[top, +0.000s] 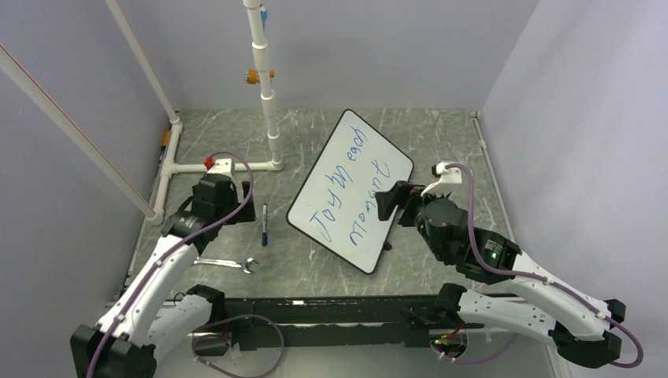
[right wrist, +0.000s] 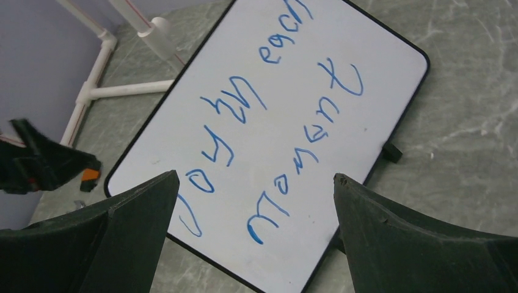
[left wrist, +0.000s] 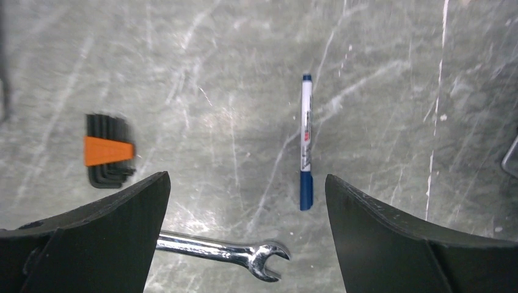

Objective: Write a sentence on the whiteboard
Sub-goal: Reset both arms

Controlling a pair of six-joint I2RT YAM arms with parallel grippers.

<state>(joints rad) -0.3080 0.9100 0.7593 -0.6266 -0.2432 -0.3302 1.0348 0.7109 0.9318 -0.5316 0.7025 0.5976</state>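
I see one whiteboard [top: 340, 211], one two-line sentence [top: 324, 220], one blue marker [left wrist: 306, 141]. My left gripper [left wrist: 247, 177] and right gripper [right wrist: 255, 176] stand wide, empty.

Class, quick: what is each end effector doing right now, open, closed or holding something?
Left end effector: open, holding nothing.
Right end effector: open, holding nothing.

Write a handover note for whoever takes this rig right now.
Left gripper: open, empty, above the table.
Right gripper: open, empty, above the whiteboard.
Things: the whiteboard lies mid-table, turned at an angle. The blue marker lies on the table below the left gripper, apart from the wrench.
Done: the sentence, "Joy in each moment", is on the board in two blue lines.
Left: probably nothing to write; likely only drawing both arms back.
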